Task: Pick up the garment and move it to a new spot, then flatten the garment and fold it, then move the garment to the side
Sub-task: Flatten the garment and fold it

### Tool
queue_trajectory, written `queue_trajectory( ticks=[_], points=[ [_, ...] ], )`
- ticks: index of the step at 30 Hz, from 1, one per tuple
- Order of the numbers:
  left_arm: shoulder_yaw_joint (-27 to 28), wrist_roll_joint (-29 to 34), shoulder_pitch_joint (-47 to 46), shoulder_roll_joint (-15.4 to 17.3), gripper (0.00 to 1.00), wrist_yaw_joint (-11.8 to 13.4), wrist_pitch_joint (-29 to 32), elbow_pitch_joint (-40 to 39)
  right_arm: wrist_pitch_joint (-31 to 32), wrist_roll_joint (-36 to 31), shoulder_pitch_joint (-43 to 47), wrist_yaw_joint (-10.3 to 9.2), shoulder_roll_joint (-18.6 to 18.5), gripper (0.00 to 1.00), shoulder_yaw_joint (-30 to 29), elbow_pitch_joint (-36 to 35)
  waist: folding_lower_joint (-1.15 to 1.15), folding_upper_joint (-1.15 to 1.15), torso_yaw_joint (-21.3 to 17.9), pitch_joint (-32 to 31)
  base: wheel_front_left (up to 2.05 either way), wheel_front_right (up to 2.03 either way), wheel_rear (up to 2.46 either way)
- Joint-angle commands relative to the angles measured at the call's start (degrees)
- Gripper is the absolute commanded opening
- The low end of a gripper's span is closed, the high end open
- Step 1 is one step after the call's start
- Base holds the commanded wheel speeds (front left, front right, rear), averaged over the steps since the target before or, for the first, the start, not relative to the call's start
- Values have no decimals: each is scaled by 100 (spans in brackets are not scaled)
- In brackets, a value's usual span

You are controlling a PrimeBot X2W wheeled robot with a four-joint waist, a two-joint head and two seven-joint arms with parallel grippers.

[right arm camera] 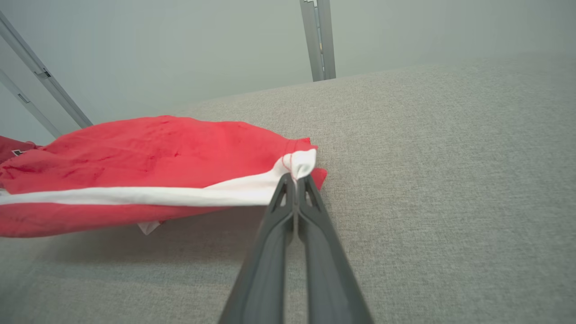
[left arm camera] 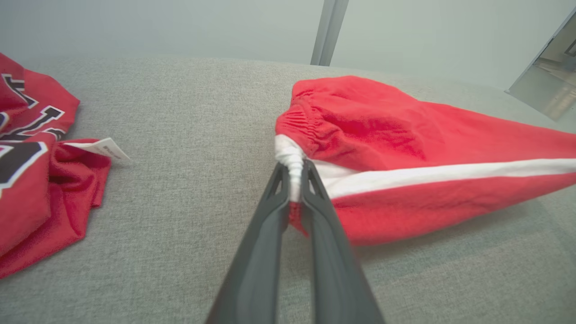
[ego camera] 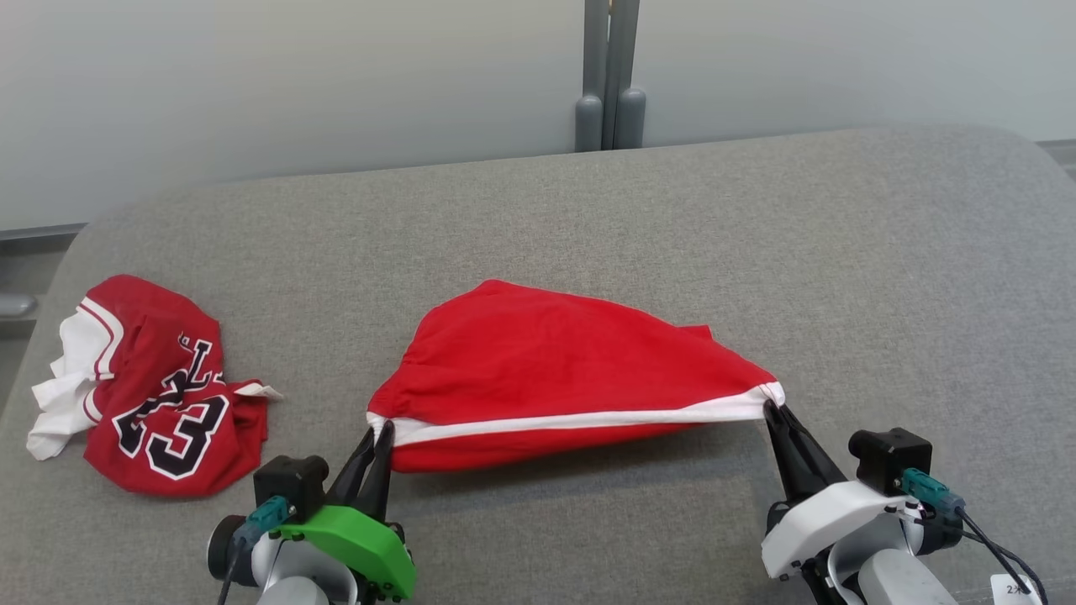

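Red cloth with a white stripe is what catches the eye: the garment (ego camera: 555, 361), a pair of shorts by the look of it, is strung out sideways across the near middle of the grey upholstered cushion (ego camera: 588, 210); its striped edge runs taut from one gripper to the other, and a dark shadow lies on the cushion under that edge.

The left gripper (ego camera: 380, 430), on its green mount, has its two dark fingers drawn in close on a bunched knot of white fabric at the gathered, elastic-looking end of the garment; a sliver of cloth shows between the fingers in the left wrist view, so they are clamped on it rather than meeting. The right gripper (ego camera: 772, 409), on its white mount, has its fingers pressed flat together with the white corner at the other end of the stripe pinched at their tips.

Well off to the robot's left lies a crumpled red jersey (ego camera: 160, 395) with white trim and black numerals, apart from the garment; a small white tag (left arm camera: 101, 147) pokes out of it onto the cushion. Behind the cushion stands a pale wall (ego camera: 294, 84) with a grey post (ego camera: 611, 76) against it.
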Motion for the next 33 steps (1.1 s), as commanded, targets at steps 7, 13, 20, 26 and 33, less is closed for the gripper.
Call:
queue_trajectory(
  ticks=[7,13,20,26,33],
  points=[
    [-413,-65,-950,302,0,-11,-4,-130,-3,5,-695,-6,-116,0,181,-24,0,0,57,578,0,0,0],
    [-1004,-189,-3238,796,0,-12,91,81,-2,-78,-2661,-6,-337,0,240,250,0,0,68,1762,0,0,0],
    [-1299,-428,-6219,1032,0,-11,206,813,-2,-640,-5793,-9,-682,0,114,1000,0,0,89,2575,0,0,0],
    [-1288,-397,-7099,933,0,-11,20,1045,-3,-1125,-6752,-9,-821,0,-294,1093,0,0,173,2701,0,0,0],
    [-690,-234,-6490,992,0,2,0,365,-2,-1605,-7004,-11,-743,0,-830,716,0,0,124,3049,0,0,0]
  ],
)
